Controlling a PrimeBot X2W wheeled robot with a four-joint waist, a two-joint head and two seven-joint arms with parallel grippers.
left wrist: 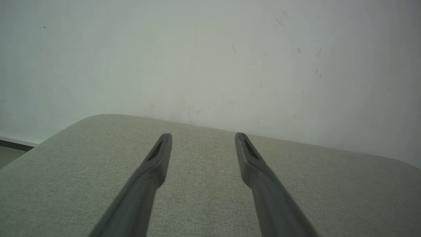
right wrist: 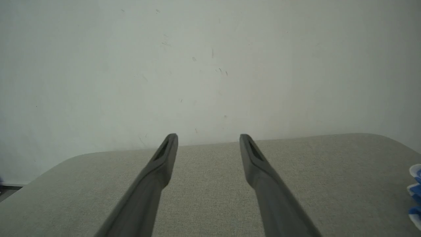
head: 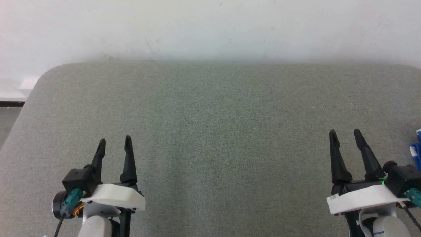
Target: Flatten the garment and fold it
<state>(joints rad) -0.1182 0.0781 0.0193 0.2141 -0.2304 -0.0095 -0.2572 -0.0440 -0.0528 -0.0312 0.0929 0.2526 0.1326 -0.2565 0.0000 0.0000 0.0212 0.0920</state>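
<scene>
One garment (head: 416,149) peeks in at 3 o'clock on the desk (head: 213,115). Two empty tools, the left tool (head: 115,140) at 7 and the right tool (head: 344,131) at 5, point to 12, fingers apart.

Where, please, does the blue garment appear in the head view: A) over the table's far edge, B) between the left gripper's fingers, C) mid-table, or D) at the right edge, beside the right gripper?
D: a sliver of the blue and white garment peeks in at the right edge, just right of the open right gripper.
</scene>
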